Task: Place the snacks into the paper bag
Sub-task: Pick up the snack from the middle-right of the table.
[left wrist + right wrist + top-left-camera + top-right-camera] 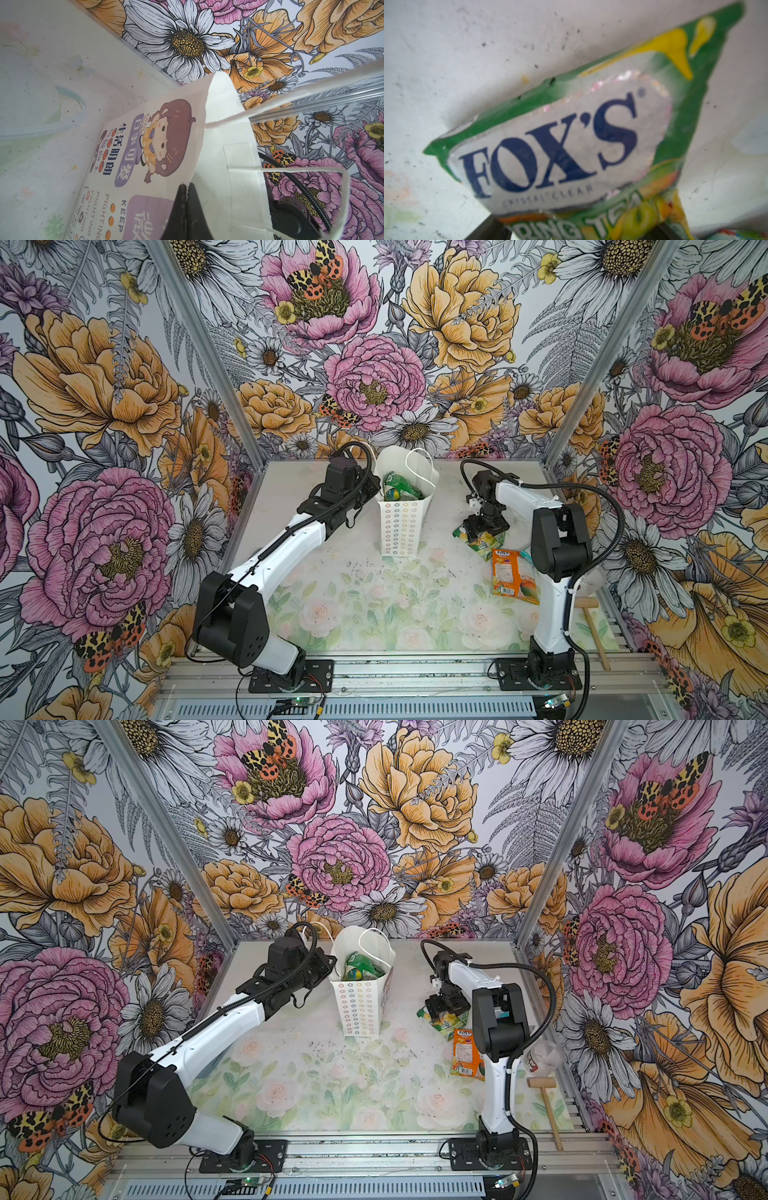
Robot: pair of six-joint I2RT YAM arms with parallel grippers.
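**Snacks and bag: our count**
We count one tall white paper bag (pixel 401 526) with pastel flower rings, upright at rear centre, green glossy packets (pixel 399 489) inside (number unclear). The left gripper (pixel 187 186) is clamped on its rim. On the table (pixel 374 614) lie one yellow-green FOX'S packet (pixel 550 145) between the jaws of the right gripper (pixel 484 534) (pinched or not, we cannot tell), one orange packet (pixel 513 576), one teal packet (pixel 525 555) and one wooden mallet (pixel 594 630).

Both top views set high at the front, looking down and back across the whole worktop (pixel 374 605), left wrist view close against the rim of the paper bag (pixel 166 145), right wrist view close above a green packet (pixel 571 135), both things shared with both top views.
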